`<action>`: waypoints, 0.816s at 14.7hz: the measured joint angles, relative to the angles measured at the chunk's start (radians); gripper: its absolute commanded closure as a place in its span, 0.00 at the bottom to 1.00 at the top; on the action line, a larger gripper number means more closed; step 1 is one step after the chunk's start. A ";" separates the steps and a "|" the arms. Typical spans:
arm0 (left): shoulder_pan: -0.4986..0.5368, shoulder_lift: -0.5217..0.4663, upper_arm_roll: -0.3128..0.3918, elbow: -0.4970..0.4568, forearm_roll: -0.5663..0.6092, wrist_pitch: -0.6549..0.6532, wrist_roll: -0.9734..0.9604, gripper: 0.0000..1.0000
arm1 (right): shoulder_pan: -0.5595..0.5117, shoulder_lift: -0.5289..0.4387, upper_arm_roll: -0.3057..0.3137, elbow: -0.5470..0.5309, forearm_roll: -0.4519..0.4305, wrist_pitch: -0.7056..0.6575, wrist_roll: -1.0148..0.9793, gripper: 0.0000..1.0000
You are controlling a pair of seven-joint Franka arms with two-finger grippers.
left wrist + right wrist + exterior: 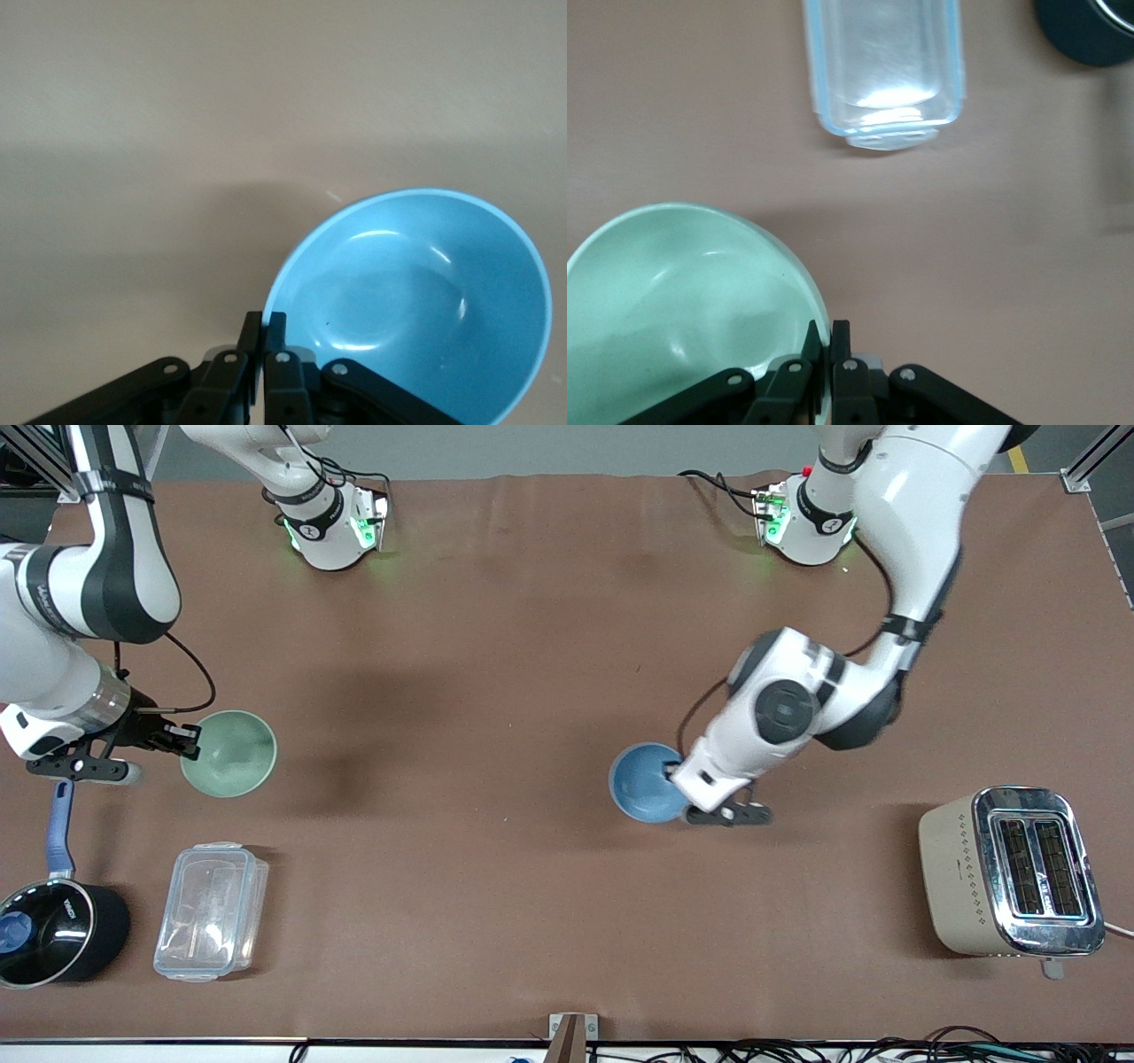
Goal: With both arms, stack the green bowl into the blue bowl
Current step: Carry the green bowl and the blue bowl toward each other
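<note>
The green bowl (230, 752) is held by its rim in my right gripper (184, 740), toward the right arm's end of the table, tilted. In the right wrist view the fingers are shut on the green bowl's rim (817, 329). The blue bowl (648, 781) is near the table's middle, toward the left arm's end. My left gripper (680, 766) is shut on its rim. In the left wrist view the blue bowl (425, 301) is tilted, and one finger is inside the rim and one outside.
A clear plastic container (211, 911) and a black saucepan with a blue handle (51, 921) lie nearer the front camera than the green bowl. A toaster (1014, 870) stands at the left arm's end. The container (881, 66) also shows in the right wrist view.
</note>
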 measured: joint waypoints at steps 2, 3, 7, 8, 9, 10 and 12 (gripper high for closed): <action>-0.083 0.029 0.003 0.017 0.000 0.020 -0.092 1.00 | 0.029 0.004 0.001 0.013 0.043 -0.004 0.009 1.00; -0.116 0.050 0.005 0.028 0.000 0.037 -0.123 0.99 | 0.047 0.009 0.001 0.017 0.056 -0.003 0.028 1.00; -0.174 0.136 0.011 0.046 0.002 0.120 -0.142 0.99 | 0.154 0.038 0.003 0.044 0.062 0.015 0.186 1.00; -0.182 0.152 0.018 0.049 0.006 0.132 -0.143 0.98 | 0.184 0.048 0.004 0.055 0.062 0.017 0.224 1.00; -0.184 0.163 0.023 0.052 0.010 0.136 -0.143 0.94 | 0.211 0.058 0.004 0.066 0.062 0.017 0.255 1.00; -0.184 0.169 0.025 0.054 0.012 0.138 -0.143 0.85 | 0.234 0.069 0.004 0.073 0.062 0.022 0.282 1.00; -0.185 0.170 0.026 0.058 0.012 0.138 -0.143 0.55 | 0.275 0.091 0.004 0.080 0.062 0.056 0.346 1.00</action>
